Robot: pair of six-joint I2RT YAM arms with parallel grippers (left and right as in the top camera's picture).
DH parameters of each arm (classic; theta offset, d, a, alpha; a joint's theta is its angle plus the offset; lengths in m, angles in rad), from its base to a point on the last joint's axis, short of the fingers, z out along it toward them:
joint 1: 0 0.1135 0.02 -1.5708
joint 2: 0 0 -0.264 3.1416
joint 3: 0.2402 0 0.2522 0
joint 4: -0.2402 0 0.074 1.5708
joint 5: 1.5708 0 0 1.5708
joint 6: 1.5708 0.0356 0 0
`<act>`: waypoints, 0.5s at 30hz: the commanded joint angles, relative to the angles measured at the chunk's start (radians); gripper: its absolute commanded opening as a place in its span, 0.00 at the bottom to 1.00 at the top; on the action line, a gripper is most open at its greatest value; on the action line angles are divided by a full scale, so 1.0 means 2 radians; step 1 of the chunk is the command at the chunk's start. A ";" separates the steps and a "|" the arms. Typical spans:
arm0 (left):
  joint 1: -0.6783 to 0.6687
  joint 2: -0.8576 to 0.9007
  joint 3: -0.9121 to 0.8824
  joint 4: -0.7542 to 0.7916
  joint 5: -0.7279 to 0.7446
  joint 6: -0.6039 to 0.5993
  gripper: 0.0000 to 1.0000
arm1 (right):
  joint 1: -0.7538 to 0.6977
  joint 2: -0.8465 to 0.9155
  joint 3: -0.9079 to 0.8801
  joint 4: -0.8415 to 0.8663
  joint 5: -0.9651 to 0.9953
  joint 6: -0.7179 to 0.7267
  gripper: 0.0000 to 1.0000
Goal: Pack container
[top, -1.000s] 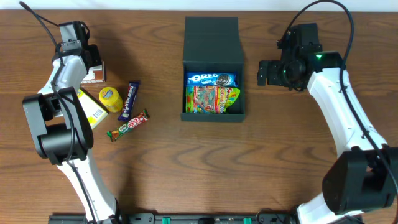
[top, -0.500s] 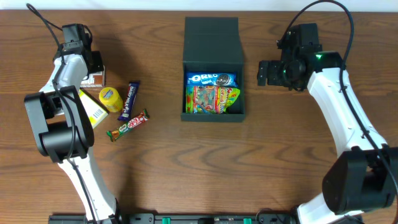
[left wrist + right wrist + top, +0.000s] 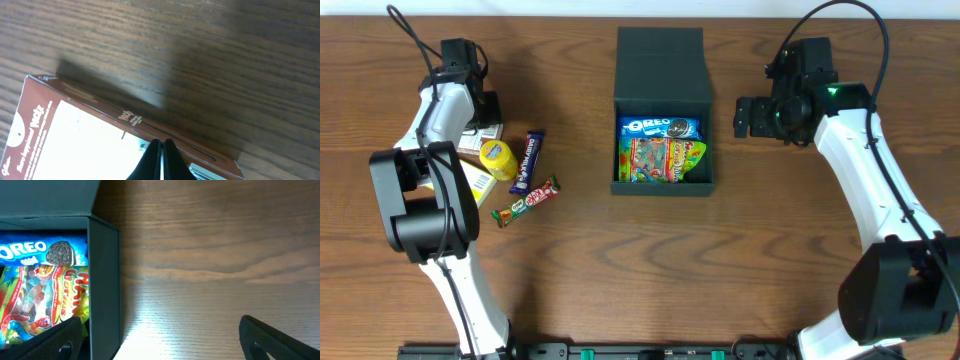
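The dark teal container (image 3: 661,70) stands open at the table's middle back, its flap lid laid back. Inside lie an Oreo packet (image 3: 658,127) and a gummy worms bag (image 3: 660,158). In the right wrist view its right wall (image 3: 105,280) stands beside the Oreo packet (image 3: 35,251). My right gripper (image 3: 745,117) is open and empty just right of the container, with the wall near its left finger (image 3: 160,340). My left gripper (image 3: 480,103) is shut, its tips (image 3: 161,145) over a brown and white snack box (image 3: 75,135) at the far left (image 3: 485,131).
Near the brown box lie a yellow round-topped tub (image 3: 497,158), a flat yellow box (image 3: 475,180), a dark blue bar (image 3: 527,160) and a red and green bar (image 3: 510,211). Bare wood lies in front of the container.
My left arm has swung to the right and its gripper now sits over the brown box, which has shifted slightly right. The right arm has not moved.
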 commanded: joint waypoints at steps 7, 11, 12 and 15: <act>-0.003 -0.055 -0.016 -0.046 0.017 -0.314 0.07 | -0.001 -0.001 0.003 0.005 0.003 0.005 0.99; -0.002 -0.066 -0.016 -0.042 0.058 -0.416 0.95 | -0.001 -0.001 0.003 0.004 0.003 0.005 0.99; -0.001 -0.066 -0.016 -0.032 0.083 -0.414 0.95 | -0.001 -0.001 0.003 0.004 0.003 0.005 0.99; -0.001 -0.066 -0.016 -0.025 0.098 -0.415 0.96 | -0.001 -0.001 0.003 0.004 0.003 0.002 0.99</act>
